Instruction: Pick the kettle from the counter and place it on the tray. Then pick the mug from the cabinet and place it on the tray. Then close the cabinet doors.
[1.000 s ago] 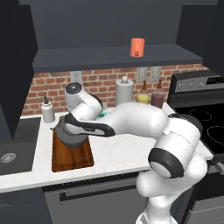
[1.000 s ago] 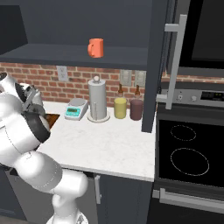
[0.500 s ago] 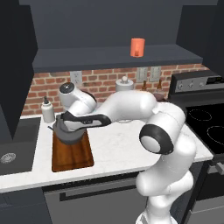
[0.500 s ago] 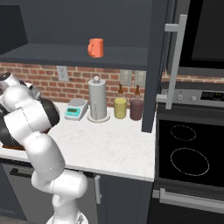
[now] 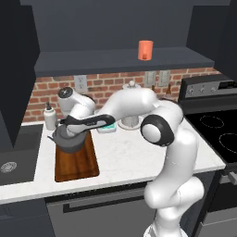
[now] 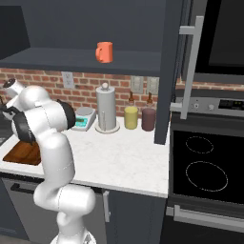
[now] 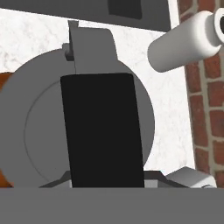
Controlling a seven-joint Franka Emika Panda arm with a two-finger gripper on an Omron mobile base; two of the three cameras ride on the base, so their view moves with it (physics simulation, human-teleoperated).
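Left of frame, gripper [image 5: 68, 131] clenched on the kettle [image 5: 69, 141] handle, kettle sitting at far end of tray [image 5: 78, 164]; mug [image 5: 145, 50] top centre.

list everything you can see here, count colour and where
kettle: 1, dark grey, black handle, at the far end of the tray
tray: 1, dark brown, on the counter beside the sink
counter: 1, white marble
mug: 1, orange-red, on the open cabinet shelf
cabinet: 1, dark charcoal-blue, above the counter
cabinet doors: dark, silver bar handle, open
white bottle: 1, by the brick wall
paper-towel holder: 1, steel
scale: 1, teal top
jars: 2, yellow and maroon
stove: 1, black
sink: 1, dark
pincer: 1, closed on the kettle's handle
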